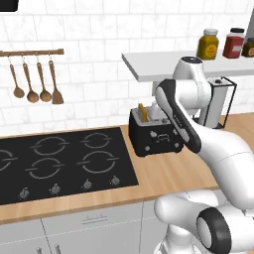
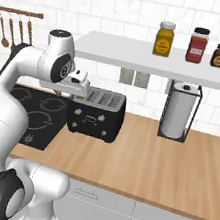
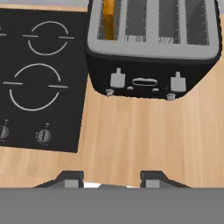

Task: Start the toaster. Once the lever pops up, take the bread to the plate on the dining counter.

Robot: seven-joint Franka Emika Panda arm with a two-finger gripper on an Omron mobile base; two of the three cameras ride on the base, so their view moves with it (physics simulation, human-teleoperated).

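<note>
Pincer (image 3: pixel 112 177) hangs above the bare wood of the desk (image 3: pixel 144 140), in front of the toaster (image 3: pixel 151 48), and its two dark tips stand apart with nothing between them, so it is released and holds no thing. A little further sits the front face of the toaster, with two small light levers, the left lever (image 3: pixel 117 79) and the right lever (image 3: pixel 177 82), and small knobs below them. I judge that the first risk is here: the levers are small and close to the knobs, so a push that comes down slightly beside the lever could slide off, or could press the knob instead. A second risk is the choice of lever, because the bread (image 3: pixel 109 19) stands in the leftmost slot, near the stove (image 3: pixel 39 78); if the right lever goes down, the wrong slots will start. A hard push from the front could also shift the toaster back toward the wall, since it seems to stand free on the desk. In the left base view the bread (image 1: pixel 142 112) rises a little above the top of the toaster, beside the white hand, so a careless descent may knock it. Far behind, the paper towel holder (image 2: pixel 178 111) stands well apart and should not disturb.
</note>
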